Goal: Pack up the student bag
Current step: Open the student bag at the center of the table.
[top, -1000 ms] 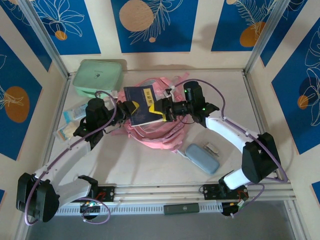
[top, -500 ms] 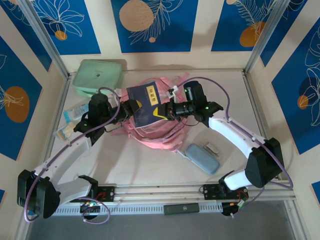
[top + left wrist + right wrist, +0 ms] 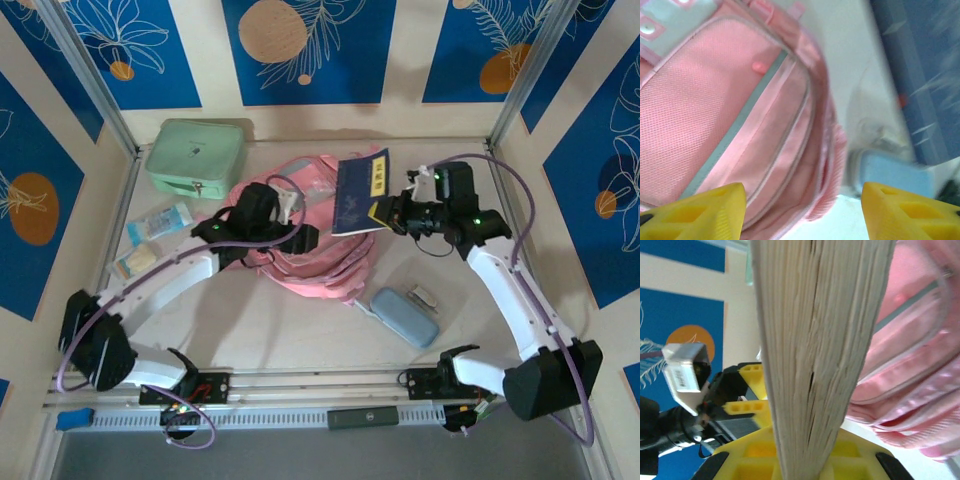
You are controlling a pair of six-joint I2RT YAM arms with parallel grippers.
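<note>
The pink student bag point(image 3: 335, 262) lies pocket-side up at the middle of the counter point(image 3: 290, 330), with a mint green zip case point(image 3: 195, 155) at its 10 o'clock and a grey-blue pencil case point(image 3: 405, 317) at its 4 o'clock. The left gripper point(image 3: 303, 238) hangs over the bag, its jaws spread wide and empty. At the bag's 1 o'clock the right gripper point(image 3: 383, 212) clamps a navy book point(image 3: 360, 180), whose yellow label is too small to read.
</note>
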